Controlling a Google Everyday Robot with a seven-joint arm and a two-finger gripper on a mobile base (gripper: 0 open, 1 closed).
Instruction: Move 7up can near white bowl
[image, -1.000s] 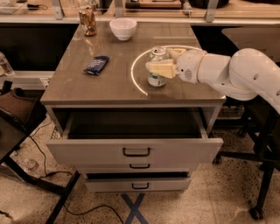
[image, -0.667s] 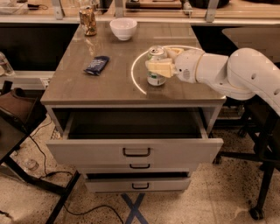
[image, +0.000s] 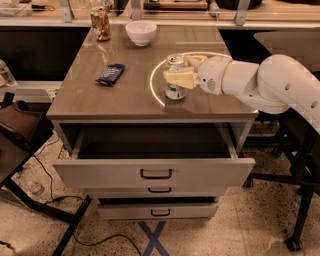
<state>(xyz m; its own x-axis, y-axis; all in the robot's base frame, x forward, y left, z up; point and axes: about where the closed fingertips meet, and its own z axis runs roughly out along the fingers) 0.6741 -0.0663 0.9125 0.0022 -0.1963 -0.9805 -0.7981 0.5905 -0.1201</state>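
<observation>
- The gripper (image: 178, 71) sits over the right half of the table (image: 125, 102), at the end of a white arm (image: 270, 82) that reaches in from 3 o'clock.
- Its pale fingers (image: 180, 78) are closed around the soda can (image: 175, 92), one across the front of it and one behind.
- The can stands upright near the middle right of the table, inside a thin ring of light (image: 153, 85).
- The front finger hides the middle of the can's label; only the silver top and the green and white lower band show.
- Whether the can's base rests on the table or is just clear of it is hard to make out.
- The white bowl (image: 141, 32) is at 11 o'clock from the can, well apart, near the far edge.
- A shiny gold-brown container (image: 101, 22) stands at 9 o'clock from the bowl.
- A dark blue packet (image: 111, 74) lies flat at 9 o'clock from the can.
- The top drawer (image: 155, 172) below is pulled open.
</observation>
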